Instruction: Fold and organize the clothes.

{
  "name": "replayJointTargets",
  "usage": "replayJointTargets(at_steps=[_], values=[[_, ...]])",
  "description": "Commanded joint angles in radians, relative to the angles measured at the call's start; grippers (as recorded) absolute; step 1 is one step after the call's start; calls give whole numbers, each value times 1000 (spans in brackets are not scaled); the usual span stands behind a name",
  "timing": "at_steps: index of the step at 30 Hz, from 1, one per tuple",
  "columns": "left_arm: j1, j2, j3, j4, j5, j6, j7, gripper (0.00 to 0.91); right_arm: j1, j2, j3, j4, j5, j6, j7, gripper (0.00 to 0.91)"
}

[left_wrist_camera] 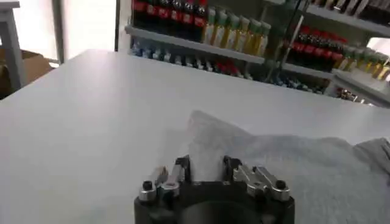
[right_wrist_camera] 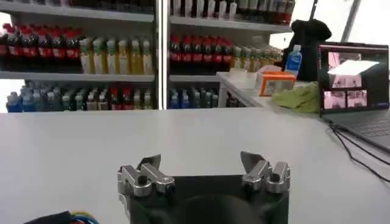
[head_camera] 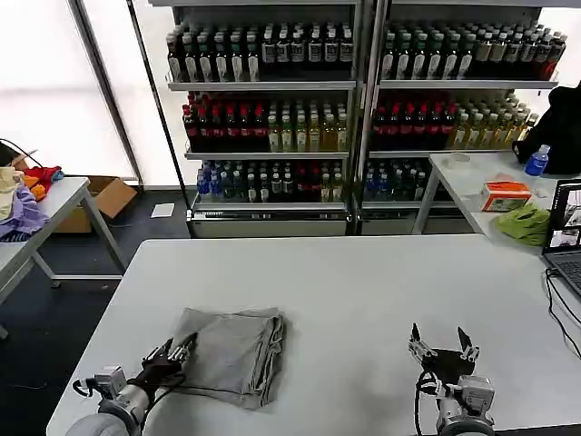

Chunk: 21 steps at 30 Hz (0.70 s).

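1. The left gripper (head_camera: 174, 353) sits low at the near left of the white table (head_camera: 363, 291), its fingers parted a little and closed on nothing; its tips rest at the near-left edge of the folded light grey shirt (head_camera: 231, 350). In the left wrist view the gripper (left_wrist_camera: 206, 167) has the shirt (left_wrist_camera: 286, 164) just ahead of it.
2. The right gripper (head_camera: 442, 346) hovers over bare tabletop at the near right, fingers spread wide and empty; in the right wrist view the gripper (right_wrist_camera: 201, 164) faces open table.
3. The shirt lies flat as a folded, roughly rectangular bundle, left of the table's middle and near the front edge. Its long axis runs from near to far, tilted slightly, with the stacked folded edges along its right side.
4. Open white surface spreads between the shirt and the right gripper, and across the whole far half of the table.
5. At the table's right edge sit a laptop (head_camera: 565, 234) and black cables (head_camera: 563, 309).
6. Beyond stands a side table with a lime-green cloth (head_camera: 525, 222) and an orange box (head_camera: 505, 194), then shelves of bottles (head_camera: 272, 118).
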Motion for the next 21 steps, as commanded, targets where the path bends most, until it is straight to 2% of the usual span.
replayJointTargets(at_steps=[1, 5, 9, 11, 17, 21], values=[[13, -4, -8, 3, 7, -4, -1, 0, 2, -1, 1, 3, -1, -3, 2, 907], [14, 2, -45, -4, 10, -20, -10, 0, 14, -4, -2, 5, -1, -12, 2, 907], [-8, 35, -143, 11, 1, -23, -31, 0, 30, -3, -8, 4, 1, -20, 2, 907], [-19, 67, -249, 32, -3, -23, -32, 0, 33, -4, -12, 3, 3, -21, 2, 907], [-58, 237, -540, 129, -32, -9, 22, 0, 37, -10, -9, 0, 12, -18, 1, 907], [-30, 294, -559, 104, 10, -11, 36, 0, 39, -7, -15, -5, 14, -16, 2, 907]])
